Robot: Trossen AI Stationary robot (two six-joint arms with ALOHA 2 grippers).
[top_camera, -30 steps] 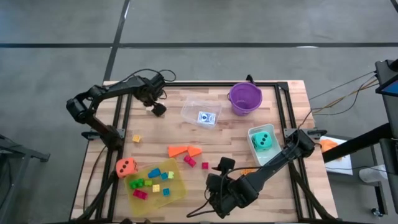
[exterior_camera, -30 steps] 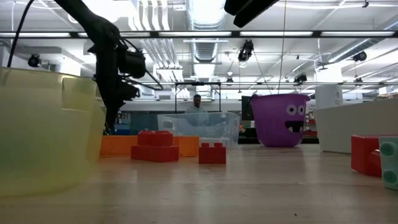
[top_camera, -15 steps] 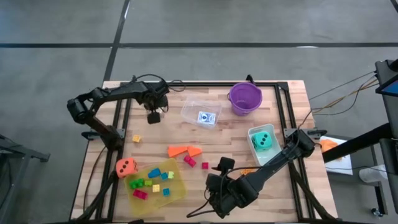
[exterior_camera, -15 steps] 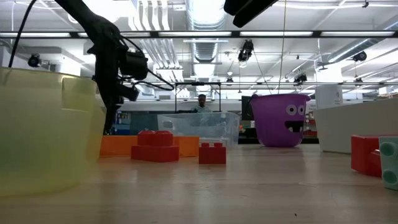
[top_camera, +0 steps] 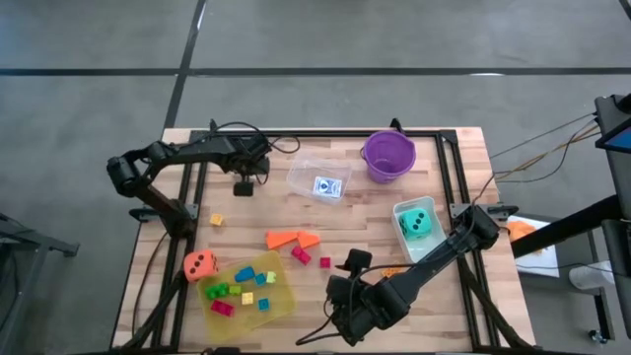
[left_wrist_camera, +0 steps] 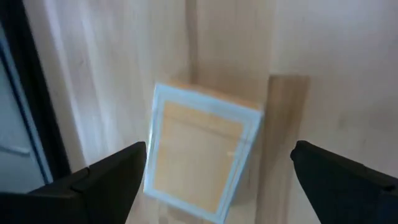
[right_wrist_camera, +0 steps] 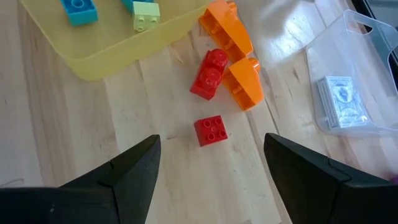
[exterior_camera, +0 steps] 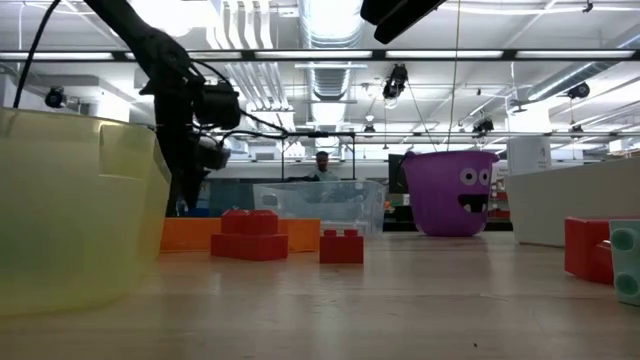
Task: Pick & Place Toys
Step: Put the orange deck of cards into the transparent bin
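A card pack with an orange face and a pale blue border lies flat on the wood at the table's far left. My left gripper points down over it, open, with one finger on either side and clear of it. My right gripper hangs open and holds nothing, above the near middle of the table. Below it lie a small red brick, a longer red brick and two orange wedges. Several bright bricks lie in the flat yellow tray.
A clear tub with another card pack stands at the far middle, and a purple bucket to its right. A teal die sits at the right, an orange die by the tray, and a yellow brick at the left.
My left gripper has rolled about its own pointing line, sunk a little and shifted slightly to the right. My right arm has kept still.
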